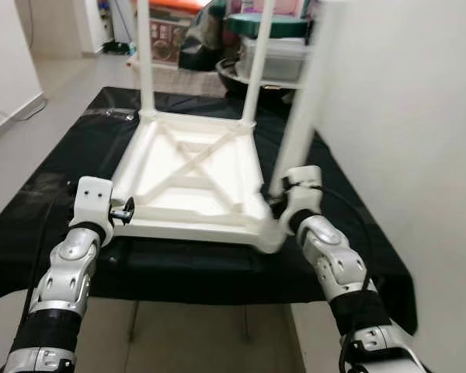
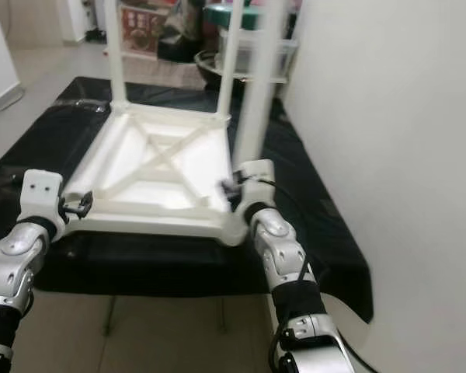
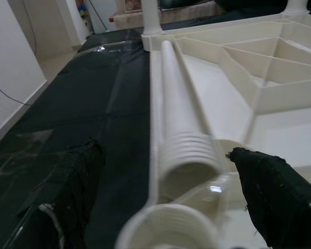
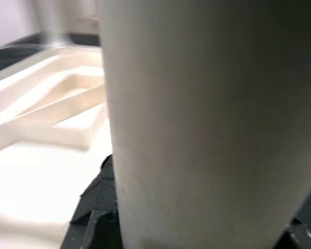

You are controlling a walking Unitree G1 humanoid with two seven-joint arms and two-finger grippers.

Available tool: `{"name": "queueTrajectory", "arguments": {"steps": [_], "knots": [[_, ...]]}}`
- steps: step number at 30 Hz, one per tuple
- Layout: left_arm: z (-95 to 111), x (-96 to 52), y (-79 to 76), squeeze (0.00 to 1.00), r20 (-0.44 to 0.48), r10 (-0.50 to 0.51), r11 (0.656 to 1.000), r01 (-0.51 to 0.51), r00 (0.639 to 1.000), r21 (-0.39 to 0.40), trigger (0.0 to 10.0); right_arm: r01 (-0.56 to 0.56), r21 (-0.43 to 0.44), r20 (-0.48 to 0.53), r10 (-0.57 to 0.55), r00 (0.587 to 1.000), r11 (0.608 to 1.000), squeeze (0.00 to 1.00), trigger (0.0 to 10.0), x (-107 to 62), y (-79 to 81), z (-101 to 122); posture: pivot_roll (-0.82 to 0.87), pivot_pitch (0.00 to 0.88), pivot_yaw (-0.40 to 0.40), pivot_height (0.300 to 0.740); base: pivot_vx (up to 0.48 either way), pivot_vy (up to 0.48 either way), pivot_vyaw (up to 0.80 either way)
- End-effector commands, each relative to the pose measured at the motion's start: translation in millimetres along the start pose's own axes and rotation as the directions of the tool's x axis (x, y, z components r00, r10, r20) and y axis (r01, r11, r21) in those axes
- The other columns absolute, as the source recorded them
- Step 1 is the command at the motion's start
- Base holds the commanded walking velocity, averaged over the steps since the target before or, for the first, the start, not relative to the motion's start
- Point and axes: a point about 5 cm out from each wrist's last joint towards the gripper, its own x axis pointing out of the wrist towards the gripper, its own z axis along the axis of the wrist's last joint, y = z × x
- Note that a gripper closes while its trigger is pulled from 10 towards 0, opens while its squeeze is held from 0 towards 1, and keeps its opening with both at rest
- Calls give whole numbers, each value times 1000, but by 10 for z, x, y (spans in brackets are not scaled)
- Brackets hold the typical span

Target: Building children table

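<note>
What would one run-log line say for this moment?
stage: fitting legs | tabletop: upside down on black cloth | right gripper: at near-right leg | left gripper: open around loose leg

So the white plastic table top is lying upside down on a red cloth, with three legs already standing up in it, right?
Not quite: the cloth is black, not red, as the left eye view shows. The upside-down white plastic table top lies on it, with three white legs standing up.

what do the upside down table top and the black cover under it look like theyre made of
Table top: looks like moulded white plastic, matt to faintly glossy; its underside shows cast ribs crossing in an X, and a threaded leg end lies along its edge in the left wrist view. Black cover: likely thin plastic sheet or film; it wrinkles and catches glossy highlights.
</note>
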Motion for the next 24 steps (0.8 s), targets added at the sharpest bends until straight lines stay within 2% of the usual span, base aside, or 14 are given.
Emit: {"name": "queueTrajectory", "arguments": {"steps": [1, 5, 6, 7, 9, 10, 14, 15, 16, 17, 18, 20, 21, 24], "knots": [[-20, -6, -44, 0, -9, -11, 1000, 11, 1000, -2, 10000, 120, 0, -52, -120, 991, 993, 0, 0, -61, -25, -96, 147, 0, -120, 740, 0, 0, 0], [-13, 12, -75, 0, -12, -27, 1000, 27, 1000, 1, 10000, 57, 157, -60, -48, 997, 986, 0, 0, -131, 380, -21, 139, 0, -113, 740, 0, 0, 0], [-13, 12, -75, 0, -12, -27, 1000, 27, 1000, 1, 10000, 57, 157, -60, -48, 997, 986, 0, 0, -131, 380, -21, 139, 0, -113, 740, 0, 0, 0], [-8, 22, -87, 0, -11, -29, 1000, 29, 1000, 0, 10000, -16, 190, -32, 22, 999, 982, 0, 10000, -145, 480, 62, 132, 0, -112, 740, 0, 0, 0], [-6, 29, -98, 0, -10, -29, 1000, 29, 1000, -1, 10000, -55, 210, -1, 57, 998, 976, 0, 10000, -155, 534, 139, 130, 0, -116, 740, 0, 0, 0], [-4, 33, -109, 0, -10, -30, 1000, 30, 1000, -2, 10000, -75, 202, 46, 67, 997, 976, 1000, 10000, -167, 535, 224, 130, 0, -116, 740, 0, 0, 0], [-16, 20, -130, 0, -10, -32, 999, 32, 999, -8, 10000, -149, 213, 81, 134, 988, 966, 1000, 10000, -193, 522, 344, 129, 0, -117, 740, 0, 0, 0], [-29, 10, -124, 0, -12, -32, 999, 31, 999, -8, 10000, -238, 216, 106, 219, 970, 947, 996, 10000, -222, 528, 402, 129, 0, -117, 740, 0, 0, 0], [-53, 3, -108, 0, -19, -28, 1000, 28, 999, -7, 10000, -450, 244, 171, 419, 892, 859, 0, 10000, -320, 545, 510, 129, 0, -117, 740, 0, 0, 0], [-53, 3, -108, 0, -19, -28, 1000, 28, 999, -7, 10000, -450, 244, 171, 419, 892, 859, 0, 10000, -320, 545, 510, 129, 0, -117, 740, 0, 0, 0], [-57, 4, -104, 0, -21, -27, 1000, 27, 999, -7, 10000, -542, 237, 212, 501, 839, 806, 0, 10000, -382, 539, 559, 129, 0, -117, 740, 0, 0, 0], [-33, 24, -109, 0, -16, -33, 999, 33, 999, -6, 10000, -678, 115, 258, 637, 726, 726, 0, 10000, -505, 489, 598, 123, 0, -111, 740, 0, 0, 0], [-33, 24, -109, 0, -16, -33, 999, 33, 999, -6, 10000, -678, 115, 258, 637, 726, 726, 0, 10000, -505, 489, 598, 123, 0, -111, 740, 0, 0, 0], [-11, 55, -108, 0, -12, -35, 999, 35, 999, -1, 10000, -805, -6, 160, 795, 585, 593, 0, 10000, -613, 436, 396, 127, 0, -112, 740, 0, 0, 0]]}}
